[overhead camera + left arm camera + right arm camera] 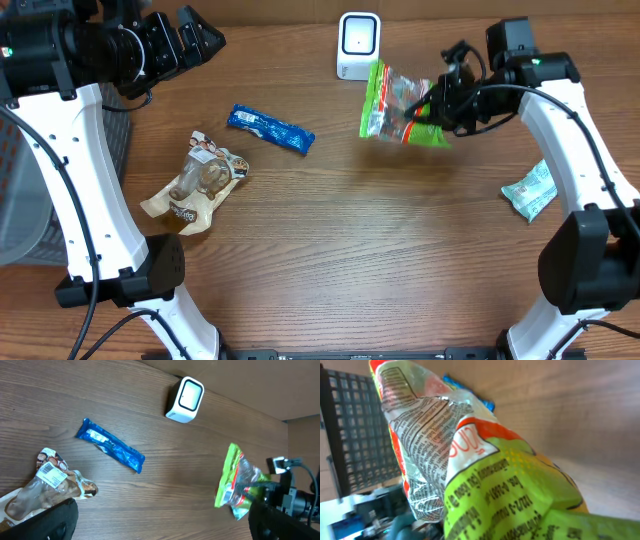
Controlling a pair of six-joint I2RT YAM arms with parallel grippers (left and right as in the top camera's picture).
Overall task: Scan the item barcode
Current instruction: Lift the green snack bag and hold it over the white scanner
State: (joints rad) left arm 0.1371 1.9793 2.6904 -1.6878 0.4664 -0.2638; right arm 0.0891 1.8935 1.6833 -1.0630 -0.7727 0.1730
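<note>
- Overhead, position — my right pincer (pixel 433 107) is clenched on the right-hand edge of the green snack bag (pixel 398 104). The bag hangs clear of the table (pixel 330 260), just in front of the white scanner (pixel 358 45) and not touching it.
- Overhead, other arm — my left pincer (pixel 197 40) stands released and carries nothing, well apart at the far left.
- Overhead, handling — I judge the bag light and soft: thin, crinkly film that folds and sags from a single pinch. It is likely slippery, and the contents could crush under a hard squeeze. The sealed edge is the soundest place to hold, because it keeps my fingers off the printed panel.
- Overhead, remainder — a blue bar (pixel 270 129), a tan pouch (pixel 200 180) and a teal packet (pixel 528 190) lie flat on the table, none of them touched.
- Left wrist — the bag shows at the lower right, nearer this camera than the scanner. My own dark finger cuts off part of the grip. I can make out no barcode on the bag from here.
- Right wrist — the bag fills the frame, creased, with fine print running across it. I find no barcode among the folds. My fingertips are hidden behind the film and the scanner is out of sight. A dark grid, probably a basket (pixel 355 435), stands blurred at the left.
</note>
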